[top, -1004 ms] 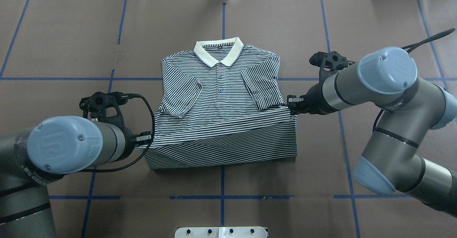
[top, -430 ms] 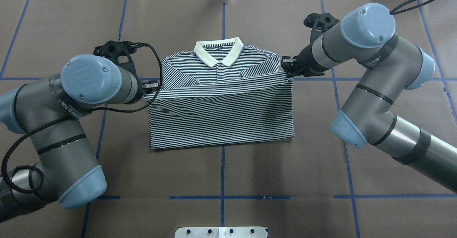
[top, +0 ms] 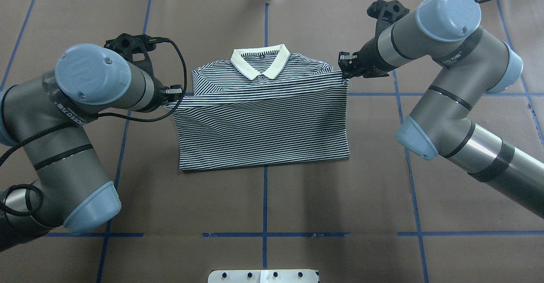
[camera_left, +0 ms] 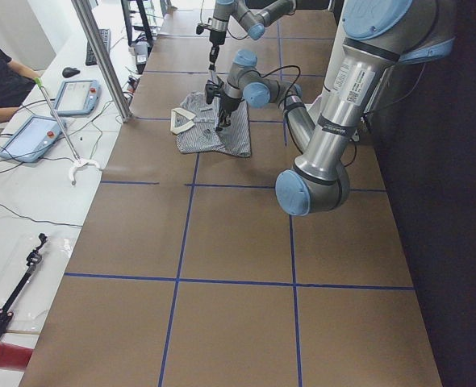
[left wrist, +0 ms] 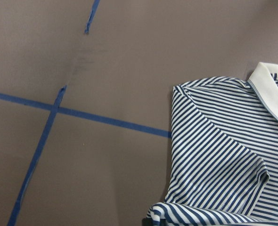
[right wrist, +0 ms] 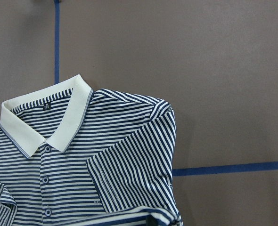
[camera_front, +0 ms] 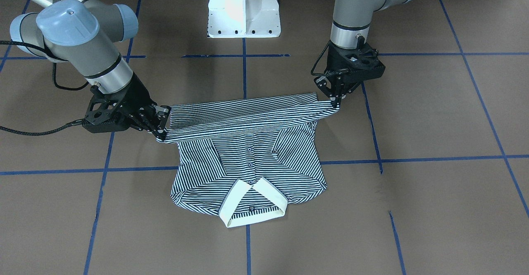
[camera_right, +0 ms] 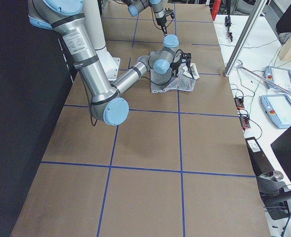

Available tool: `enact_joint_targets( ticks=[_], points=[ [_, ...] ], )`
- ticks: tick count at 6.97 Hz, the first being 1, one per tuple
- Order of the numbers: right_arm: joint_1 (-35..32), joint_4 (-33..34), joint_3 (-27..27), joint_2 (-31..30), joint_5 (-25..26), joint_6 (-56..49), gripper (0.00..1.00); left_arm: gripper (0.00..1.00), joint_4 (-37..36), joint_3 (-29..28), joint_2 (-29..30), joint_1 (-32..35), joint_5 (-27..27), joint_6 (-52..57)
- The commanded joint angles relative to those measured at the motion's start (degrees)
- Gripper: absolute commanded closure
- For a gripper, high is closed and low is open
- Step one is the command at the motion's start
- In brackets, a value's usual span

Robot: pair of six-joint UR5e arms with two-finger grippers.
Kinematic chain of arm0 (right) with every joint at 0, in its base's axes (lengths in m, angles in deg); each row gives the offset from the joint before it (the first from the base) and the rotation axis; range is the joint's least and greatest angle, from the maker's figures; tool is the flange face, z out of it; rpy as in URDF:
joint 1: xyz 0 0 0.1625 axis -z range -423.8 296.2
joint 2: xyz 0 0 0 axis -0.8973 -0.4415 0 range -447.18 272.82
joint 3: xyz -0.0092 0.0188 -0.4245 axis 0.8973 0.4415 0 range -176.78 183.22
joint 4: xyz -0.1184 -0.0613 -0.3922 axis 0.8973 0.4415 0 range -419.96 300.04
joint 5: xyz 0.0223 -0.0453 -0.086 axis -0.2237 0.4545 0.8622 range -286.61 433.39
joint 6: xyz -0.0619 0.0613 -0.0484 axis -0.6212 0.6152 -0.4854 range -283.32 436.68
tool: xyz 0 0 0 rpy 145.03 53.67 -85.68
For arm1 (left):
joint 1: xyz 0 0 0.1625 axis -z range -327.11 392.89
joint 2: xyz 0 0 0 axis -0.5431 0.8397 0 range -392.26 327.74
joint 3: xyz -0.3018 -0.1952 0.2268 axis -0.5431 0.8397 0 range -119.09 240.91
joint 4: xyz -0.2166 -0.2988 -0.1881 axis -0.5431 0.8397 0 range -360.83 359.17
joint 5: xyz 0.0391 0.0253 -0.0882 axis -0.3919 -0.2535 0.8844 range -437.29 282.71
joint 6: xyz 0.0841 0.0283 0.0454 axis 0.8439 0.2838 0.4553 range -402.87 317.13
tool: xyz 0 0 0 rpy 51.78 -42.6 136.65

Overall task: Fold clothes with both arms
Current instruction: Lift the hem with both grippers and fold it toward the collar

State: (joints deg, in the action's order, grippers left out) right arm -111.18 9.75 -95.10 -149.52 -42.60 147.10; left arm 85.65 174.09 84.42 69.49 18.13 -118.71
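Light falls evenly from above on the brown bench [top: 340, 198], soft and fairly bright, with no hard shadows. Along the right edge of the shirt [top: 263, 125] in the overhead view lies a faint, fuzzy shadow; the front-facing view shows another under its lifted fold. Behind the shirt in that view, the white pedestal [camera_front: 244, 6] glares nearly blank. The right arm [top: 480, 155] beside the shirt carries a bright sheen on its metal tube. In both side views the space past the bench on the robot's side is near black. The wrist views are clear, the stripes crisp.
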Motion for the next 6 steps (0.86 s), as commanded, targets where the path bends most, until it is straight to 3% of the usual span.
enact_joint_targets(
  ticks=[1,4,6],
  points=[
    [-1.84,-0.19,0.41,0.03,-1.68,-0.99,1.0,1.0,-0.61,1.25,-0.31,0.14,0.12,0.08],
    [-2.45,-0.19,7.5,5.45,-1.69,-1.25,1.0,1.0,0.08,-1.62,0.3,2.25,0.12,1.66],
    [-2.72,-3.84,12.95,6.45,-1.43,-1.51,1.0,1.0,9.17,-10.56,1.53,3.12,0.03,1.22]
  ],
)
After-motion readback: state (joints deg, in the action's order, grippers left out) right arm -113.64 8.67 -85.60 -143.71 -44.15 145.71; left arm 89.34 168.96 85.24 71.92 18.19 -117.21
